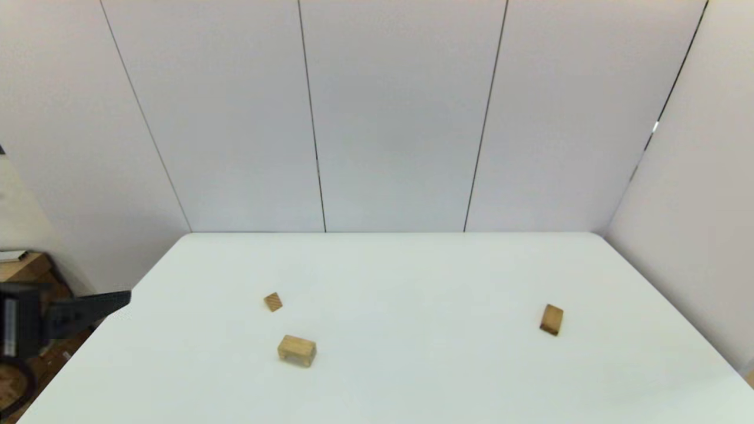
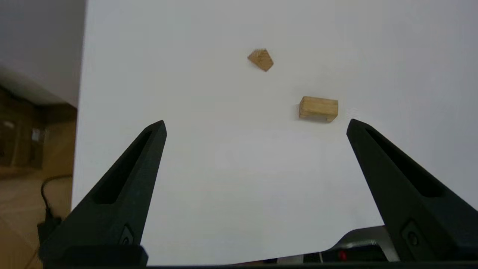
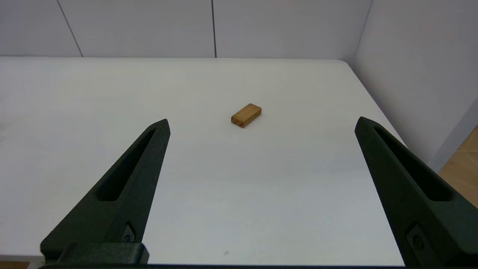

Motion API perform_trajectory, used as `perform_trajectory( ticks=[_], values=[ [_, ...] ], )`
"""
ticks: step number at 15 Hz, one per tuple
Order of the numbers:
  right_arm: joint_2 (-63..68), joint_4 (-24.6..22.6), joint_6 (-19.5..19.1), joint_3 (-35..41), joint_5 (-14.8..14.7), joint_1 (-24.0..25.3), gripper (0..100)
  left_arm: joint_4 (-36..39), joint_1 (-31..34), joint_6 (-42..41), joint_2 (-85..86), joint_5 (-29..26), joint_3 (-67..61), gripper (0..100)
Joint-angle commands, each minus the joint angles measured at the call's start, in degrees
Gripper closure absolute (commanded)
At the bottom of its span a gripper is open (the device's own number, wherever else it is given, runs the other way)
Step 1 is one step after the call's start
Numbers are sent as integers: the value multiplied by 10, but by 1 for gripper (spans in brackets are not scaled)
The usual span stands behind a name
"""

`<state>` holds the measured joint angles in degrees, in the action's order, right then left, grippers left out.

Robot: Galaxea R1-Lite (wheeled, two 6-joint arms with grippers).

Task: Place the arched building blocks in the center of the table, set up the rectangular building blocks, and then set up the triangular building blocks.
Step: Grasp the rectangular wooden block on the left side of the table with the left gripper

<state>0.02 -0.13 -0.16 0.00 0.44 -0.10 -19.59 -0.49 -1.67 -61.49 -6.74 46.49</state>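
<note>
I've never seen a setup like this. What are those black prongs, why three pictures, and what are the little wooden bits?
It is a two-armed robot at a white table. One picture looks down from its head; the other two come from cameras on its wrists. The black prongs are gripper fingers: the left gripper and the right gripper, both open and holding nothing. Three wooden blocks lie apart on the table: a pale arch block and a small striped wedge on the robot's left, and a darker flat slab on its right. Nothing has been stacked yet.
</note>
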Motion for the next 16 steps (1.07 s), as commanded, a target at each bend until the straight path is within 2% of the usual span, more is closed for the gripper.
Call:
perform_trajectory(
  ticks=[1,8,12,16],
  values=[
    [-1,0,0,0,0,0,0,2,-29,-21,-232,-2,41,0],
    [0,0,0,0,-1,0,0,-4,-115,-281,-391,0,62,0],
    [0,0,0,0,0,0,0,-20,-175,-345,-449,1,96,0],
    [0,0,0,0,0,0,0,-47,-185,-438,-470,-1,127,0]
  ],
)
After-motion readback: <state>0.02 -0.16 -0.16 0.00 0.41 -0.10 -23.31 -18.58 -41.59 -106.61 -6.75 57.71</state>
